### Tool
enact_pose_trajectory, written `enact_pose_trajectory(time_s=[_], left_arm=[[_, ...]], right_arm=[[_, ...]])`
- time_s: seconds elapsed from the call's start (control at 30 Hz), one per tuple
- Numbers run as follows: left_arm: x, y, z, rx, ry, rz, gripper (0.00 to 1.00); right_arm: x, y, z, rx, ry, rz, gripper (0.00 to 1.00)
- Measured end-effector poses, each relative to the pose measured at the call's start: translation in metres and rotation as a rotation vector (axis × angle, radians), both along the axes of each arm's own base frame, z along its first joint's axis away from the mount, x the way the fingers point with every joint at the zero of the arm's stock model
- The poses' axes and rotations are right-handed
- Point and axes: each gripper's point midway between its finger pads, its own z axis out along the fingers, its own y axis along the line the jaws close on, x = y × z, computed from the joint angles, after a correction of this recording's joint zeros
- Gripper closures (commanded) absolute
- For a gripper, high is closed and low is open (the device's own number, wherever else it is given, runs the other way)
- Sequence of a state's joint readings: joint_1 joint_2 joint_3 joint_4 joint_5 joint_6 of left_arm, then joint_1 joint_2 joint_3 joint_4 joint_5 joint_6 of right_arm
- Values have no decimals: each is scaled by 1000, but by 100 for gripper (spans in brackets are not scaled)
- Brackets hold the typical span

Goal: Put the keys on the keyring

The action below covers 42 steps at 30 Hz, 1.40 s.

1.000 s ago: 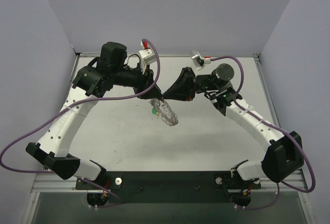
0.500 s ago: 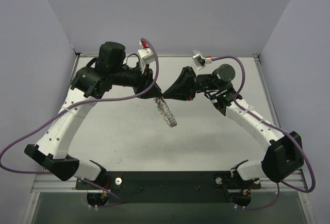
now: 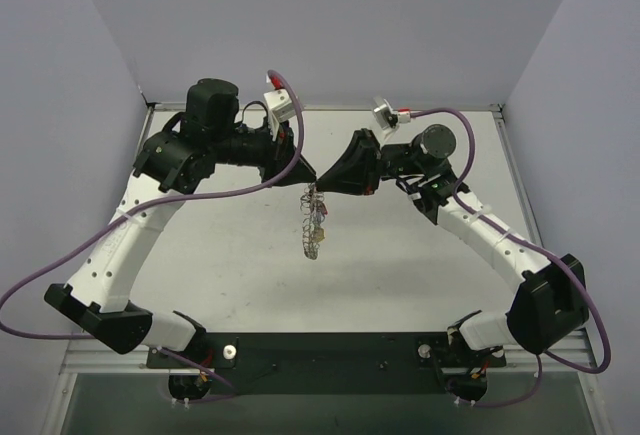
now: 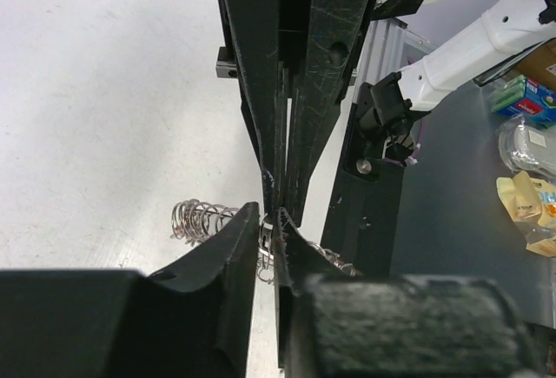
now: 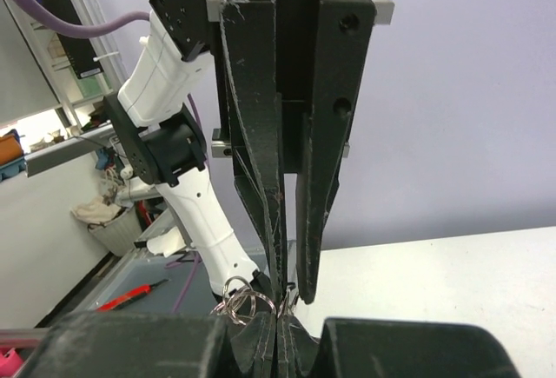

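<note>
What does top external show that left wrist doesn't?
Only top external: the whole left arm and right arm, and the ring hanging edge-on above the table, a red-headed and a yellow-headed key hanging with it. Only left wrist: off-table clutter at the right, and the ring's coils up close. Both: left gripper and right gripper tip to tip, with the ring at the meeting point.
</note>
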State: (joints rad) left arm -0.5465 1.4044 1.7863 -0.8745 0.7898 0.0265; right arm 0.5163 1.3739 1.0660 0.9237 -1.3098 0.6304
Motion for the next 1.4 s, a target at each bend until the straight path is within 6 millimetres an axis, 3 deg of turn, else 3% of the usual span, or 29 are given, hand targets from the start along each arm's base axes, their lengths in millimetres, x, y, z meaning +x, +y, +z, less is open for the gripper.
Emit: enact_pose_trajectory(time_s=[0.07,0.1,0.2,0.47,0.63,0.73,0.77,0.8,1.03,1.13,1.27,1.4], left_arm=[[-1,0,2,-6,-9,-5,75],[-1,0,2,-7,-11,-4,67],[1,0,3,-7,-18,-2,61],[3,1,0,1,-23,3,60],[3,1,-6,12,-11,5,67],[3,1,-7,13,-10,3,80],[3,0,-8,13,-9,0,95],[2,0,-7,11,-9,-1,100],[2,1,-7,10,-13,-1,100],[2,2,-6,7,-21,10,100],[4,4,-6,14,-41,45,100],[9,8,-7,30,-56,85,100]], right_arm=[[1,0,-2,-2,5,0,100],[2,1,-3,-4,8,1,100],[2,1,-4,-8,16,5,100],[3,0,-2,-2,15,3,100],[3,-1,-1,1,16,4,100],[4,-2,-1,1,21,1,100],[4,-2,-1,1,23,1,100],[4,-2,-1,1,27,0,100],[8,-2,-2,2,40,-2,100],[8,-2,-1,4,43,-3,91],[9,-2,1,13,40,-10,68],[12,-5,7,36,26,-24,61]])
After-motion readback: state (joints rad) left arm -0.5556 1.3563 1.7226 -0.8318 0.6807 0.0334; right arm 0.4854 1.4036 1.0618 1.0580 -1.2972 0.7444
